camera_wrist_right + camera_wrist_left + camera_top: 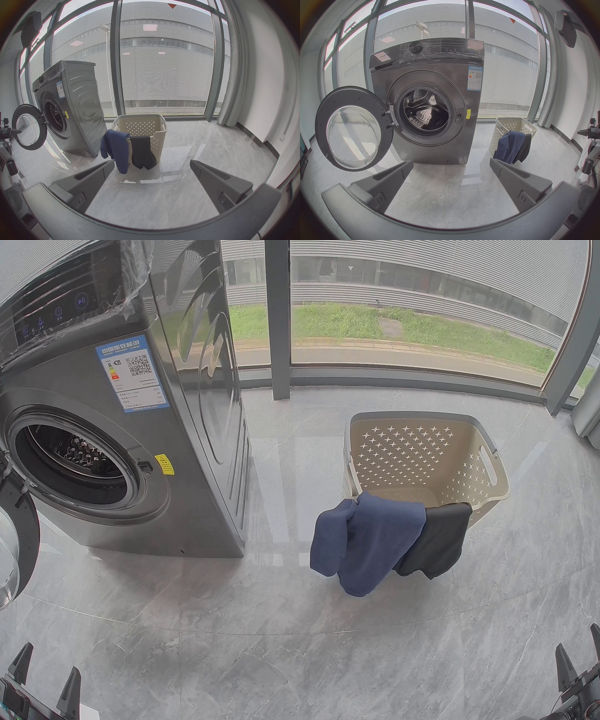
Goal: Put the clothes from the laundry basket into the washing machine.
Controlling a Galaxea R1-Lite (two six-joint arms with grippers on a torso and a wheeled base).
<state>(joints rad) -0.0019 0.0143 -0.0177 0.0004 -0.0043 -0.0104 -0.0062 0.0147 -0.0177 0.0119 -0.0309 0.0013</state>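
**Loading not started: two garments on the basket rim, washer door open**

- Grey front-loading washing machine stands on the glossy grey marble floor. Its round glass-windowed door is swung fully open to the robot's left, so the drum mouth is unobstructed.
- The drum interior looks dark. It appears empty.
- Beige perforated plastic laundry basket stands near the machine's right side, with a gap of bare floor between them.
- Dark blue cloth garment is draped over the basket's near rim and hangs down the outside.
- Black cloth garment is draped just beside it, touching or slightly tucked under the blue one's edge.
- Left gripper has its fingers spread wide with nothing between them. It is high above the floor, facing the open drum and well short of it.
- Right gripper has its fingers spread wide with nothing between them. It is high above the floor, facing the basket and well apart from the clothes.

Progress, as a judgement: the door-opening step looks done. Neither visible garment has been picked up, so both transfers remain. The blue garment sits outermost and looks the easier first grasp for the right arm.
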